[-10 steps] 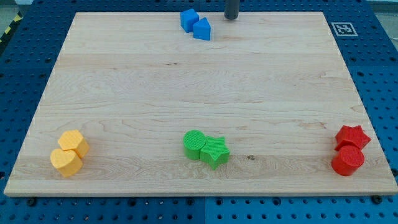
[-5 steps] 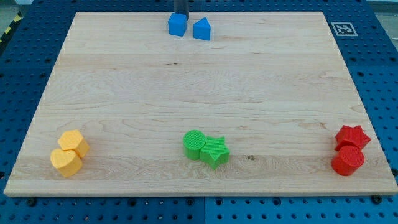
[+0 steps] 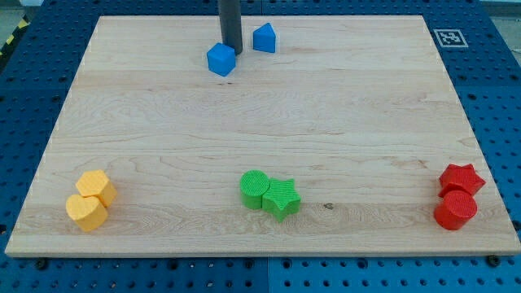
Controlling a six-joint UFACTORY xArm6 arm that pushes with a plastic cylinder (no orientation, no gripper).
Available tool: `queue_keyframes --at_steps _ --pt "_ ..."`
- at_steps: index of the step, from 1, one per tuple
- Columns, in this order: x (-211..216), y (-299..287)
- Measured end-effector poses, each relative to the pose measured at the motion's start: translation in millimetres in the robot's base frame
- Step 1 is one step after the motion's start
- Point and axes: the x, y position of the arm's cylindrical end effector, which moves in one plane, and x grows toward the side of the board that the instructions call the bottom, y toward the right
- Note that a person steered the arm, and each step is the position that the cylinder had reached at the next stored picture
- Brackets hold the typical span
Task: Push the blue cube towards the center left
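The blue cube sits near the view's top edge of the bench, a little to the view's left of the middle line, and it stands apart from the other blue block, a house-like pointed shape just up and to the view's right of it. The rod's tip rests right at the cube's upper right side, touching or all but touching it, which suits a push down and toward the view's left. The end effector is a plain rod with no jaws, so it holds nothing and only bears against the block. Judged against the goal, the task is only begun: the cube lies far from the centre left of the bench, and nearly the whole diagonal run remains. The path there looks free of blocks. The yellow pair lies at the view's bottom left, the green pair at bottom centre, and the red pair at bottom right, all well apart from the cube.
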Motion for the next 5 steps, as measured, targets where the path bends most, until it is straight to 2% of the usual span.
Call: queue_keyframes --at_steps 2,4,5 --pt "12 14" --pt "14 -23" --pt "15 -23"
